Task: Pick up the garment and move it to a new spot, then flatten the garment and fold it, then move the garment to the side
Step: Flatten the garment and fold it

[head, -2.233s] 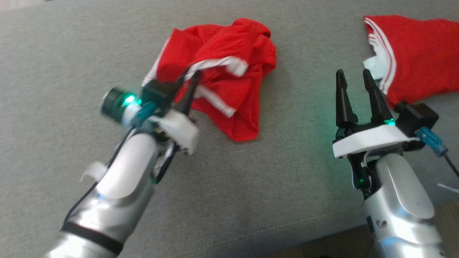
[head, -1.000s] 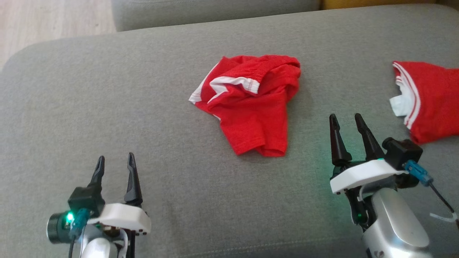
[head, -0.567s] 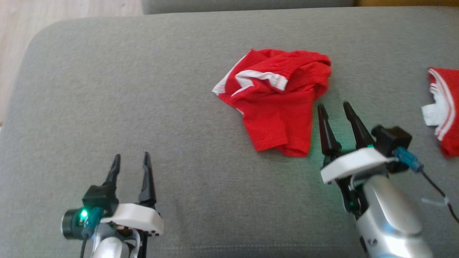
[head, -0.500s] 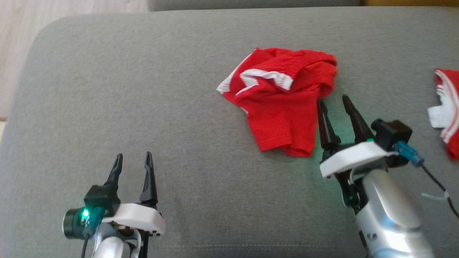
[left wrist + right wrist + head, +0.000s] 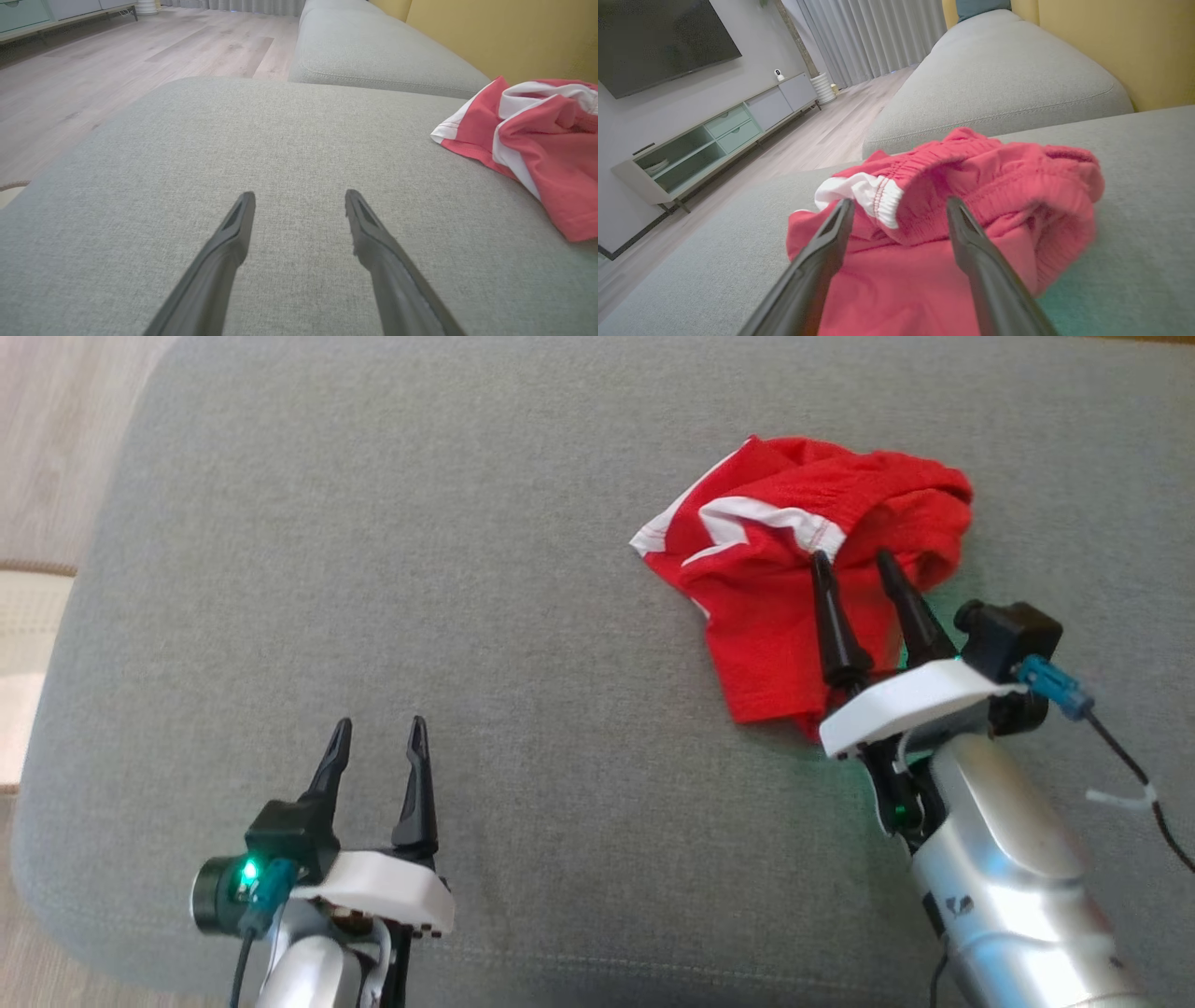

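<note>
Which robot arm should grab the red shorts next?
The right one. Its open fingers are right at the crumpled red shorts, while the left arm's open fingers are far off over bare grey sofa.

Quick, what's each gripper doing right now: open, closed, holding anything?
Left gripper: open, empty, over the bare grey cushion.
Right gripper: open, holding nothing, poised over the garment.

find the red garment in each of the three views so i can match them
Head view: garment right of centre, overlapped by the open right gripper.
Left wrist view: at the right edge.
Right wrist view: centre, between and beyond the fingertips.
Shared landmark: its white trim, on the grey cushion.
</note>
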Robot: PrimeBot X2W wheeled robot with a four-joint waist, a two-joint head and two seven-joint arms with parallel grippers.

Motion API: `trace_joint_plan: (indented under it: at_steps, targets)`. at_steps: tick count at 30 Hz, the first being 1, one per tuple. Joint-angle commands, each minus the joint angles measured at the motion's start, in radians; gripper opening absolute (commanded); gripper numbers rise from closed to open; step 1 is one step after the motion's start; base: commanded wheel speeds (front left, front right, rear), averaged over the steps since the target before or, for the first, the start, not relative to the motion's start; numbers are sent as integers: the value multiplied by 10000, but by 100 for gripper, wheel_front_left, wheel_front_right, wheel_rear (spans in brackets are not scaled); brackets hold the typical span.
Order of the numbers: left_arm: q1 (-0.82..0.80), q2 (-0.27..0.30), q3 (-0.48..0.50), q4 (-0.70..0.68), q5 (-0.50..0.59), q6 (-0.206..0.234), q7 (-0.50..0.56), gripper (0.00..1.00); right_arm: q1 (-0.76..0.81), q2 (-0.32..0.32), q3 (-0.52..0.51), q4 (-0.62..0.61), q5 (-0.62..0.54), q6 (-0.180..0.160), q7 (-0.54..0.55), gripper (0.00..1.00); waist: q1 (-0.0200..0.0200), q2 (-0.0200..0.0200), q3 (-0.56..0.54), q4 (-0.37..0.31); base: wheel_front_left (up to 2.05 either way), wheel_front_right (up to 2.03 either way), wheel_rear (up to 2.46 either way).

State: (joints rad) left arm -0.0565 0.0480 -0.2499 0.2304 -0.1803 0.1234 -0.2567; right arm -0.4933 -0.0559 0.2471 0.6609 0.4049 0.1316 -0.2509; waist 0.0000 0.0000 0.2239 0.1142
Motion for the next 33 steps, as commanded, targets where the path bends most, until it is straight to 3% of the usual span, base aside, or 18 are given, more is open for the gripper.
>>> trace_joint_plan:
  at_steps: [1,7,8,9,10,11,20,23,29,33]
  targets:
    - [-367,23,214,-298,-73,59,-51,100,-450,57,178,-161,79,-9,-109,100,0,0,117,134,0,0,0]
    - [-490,22,104,-299,-145,98,-51,100,-807,57,285,-38,129,-9,-109,100,0,0,318,329,0,0,0]
    - [-497,22,100,-300,-158,106,-51,100,-823,57,308,-60,134,-9,-109,76,0,0,334,340,0,0,0]
    - [-506,22,97,-300,-173,116,-51,100,-834,57,331,-79,133,-9,-109,41,0,0,347,347,0,0,0]
    - [-516,22,92,-297,-189,126,-51,100,-847,57,357,-107,130,-9,-109,15,0,0,353,349,0,0,0]
    - [-527,22,84,-292,-210,139,-51,100,-857,57,375,-134,125,-9,-109,0,0,0,349,348,0,0,0]
    - [-564,22,-63,-191,-439,164,-51,100,-1071,57,505,-411,1,-9,-109,0,0,0,205,405,0,0,0]
    - [-557,22,-189,-127,-519,163,-51,100,-1367,57,980,-685,156,-9,-109,0,0,0,67,525,0,0,0]
    - [-426,22,-526,51,-656,111,-51,100,-2938,57,2364,-1401,1010,-9,-109,0,0,0,-345,960,0,0,0]
    - [-277,22,-749,190,-706,98,-51,100,-4053,57,2611,-1969,1775,-9,-109,0,0,0,-662,1268,0,0,0]
